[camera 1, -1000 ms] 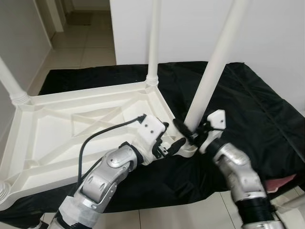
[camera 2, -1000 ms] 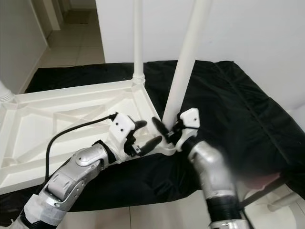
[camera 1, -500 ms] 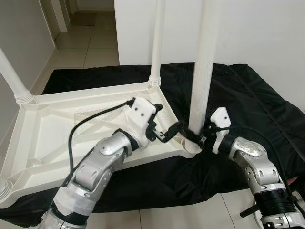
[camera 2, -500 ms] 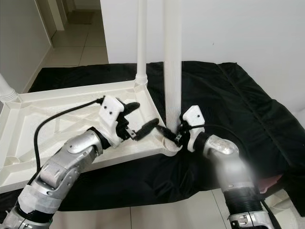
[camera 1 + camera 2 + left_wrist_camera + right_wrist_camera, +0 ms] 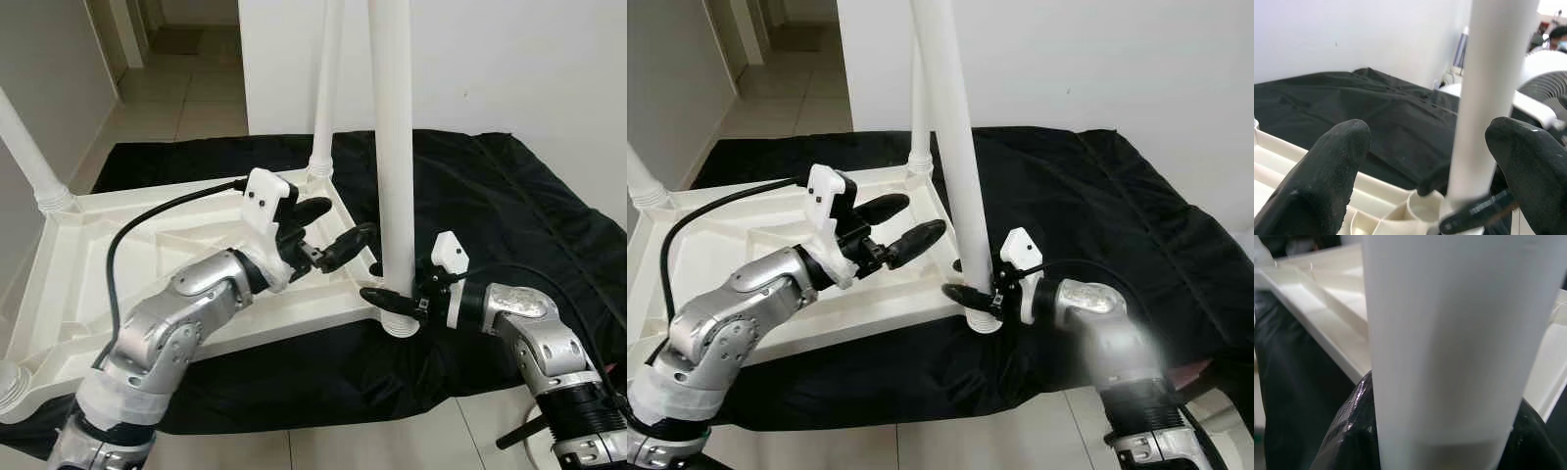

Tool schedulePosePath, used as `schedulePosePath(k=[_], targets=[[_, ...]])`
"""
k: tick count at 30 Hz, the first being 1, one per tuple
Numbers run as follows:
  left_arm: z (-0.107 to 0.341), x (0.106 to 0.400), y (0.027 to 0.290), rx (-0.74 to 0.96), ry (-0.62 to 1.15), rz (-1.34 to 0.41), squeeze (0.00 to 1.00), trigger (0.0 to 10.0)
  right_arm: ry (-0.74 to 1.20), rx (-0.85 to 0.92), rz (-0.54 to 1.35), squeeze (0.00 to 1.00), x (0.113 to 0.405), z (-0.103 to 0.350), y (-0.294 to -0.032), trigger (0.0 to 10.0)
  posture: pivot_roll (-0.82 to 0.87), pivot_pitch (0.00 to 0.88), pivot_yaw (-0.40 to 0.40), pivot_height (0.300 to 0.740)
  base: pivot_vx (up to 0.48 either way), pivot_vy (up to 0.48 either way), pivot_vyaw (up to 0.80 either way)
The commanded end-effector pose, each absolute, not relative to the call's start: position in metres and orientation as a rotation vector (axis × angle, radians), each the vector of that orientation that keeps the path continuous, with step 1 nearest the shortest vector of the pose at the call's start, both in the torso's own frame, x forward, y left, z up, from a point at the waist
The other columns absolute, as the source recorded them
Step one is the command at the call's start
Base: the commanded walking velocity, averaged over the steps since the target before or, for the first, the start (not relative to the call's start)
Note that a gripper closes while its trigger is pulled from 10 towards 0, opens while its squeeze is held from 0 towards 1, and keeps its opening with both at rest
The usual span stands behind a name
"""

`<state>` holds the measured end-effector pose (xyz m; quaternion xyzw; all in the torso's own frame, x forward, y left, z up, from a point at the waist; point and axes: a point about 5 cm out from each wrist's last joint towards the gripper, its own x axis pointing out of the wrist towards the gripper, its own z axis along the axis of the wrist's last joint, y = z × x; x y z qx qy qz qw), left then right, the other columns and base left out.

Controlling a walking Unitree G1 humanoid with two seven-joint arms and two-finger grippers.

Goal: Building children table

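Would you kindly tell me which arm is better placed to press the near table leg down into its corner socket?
The right. Its gripper is closed around the base of the leg just above the socket. The left gripper is open beside the leg, touching nothing.

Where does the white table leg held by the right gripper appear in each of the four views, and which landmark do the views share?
Left eye view: table leg, right of centre, upright.
Right eye view: leg, centre, tilted.
Left wrist view: leg, between the left gripper fingers.
Right wrist view: leg, close up.
Shared landmark: the upturned white tabletop.
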<state>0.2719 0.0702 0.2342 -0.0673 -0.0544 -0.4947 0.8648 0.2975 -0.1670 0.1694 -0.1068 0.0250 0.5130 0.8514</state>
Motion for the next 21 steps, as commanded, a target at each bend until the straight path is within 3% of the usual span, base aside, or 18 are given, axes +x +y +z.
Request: schedulePosePath(k=[1,21], targets=[[0.24,0.245,0.058,-0.097,-0.148,-1.52,0.0,10.0,0.014,-0.15,1.085,0.0,0.3,0.176,-0.165,10.0,-0.03,0.0,0.002,0.74,0.0,0.0,0.0],[0.261,0.242,0.041,-0.115,-0.175,-1.628,0.0,10.0,0.065,-0.161,1.297,0.0,0.289,0.166,-0.129,10.0,-0.04,0.0,0.004,0.74,0.0,0.0,0.0]])
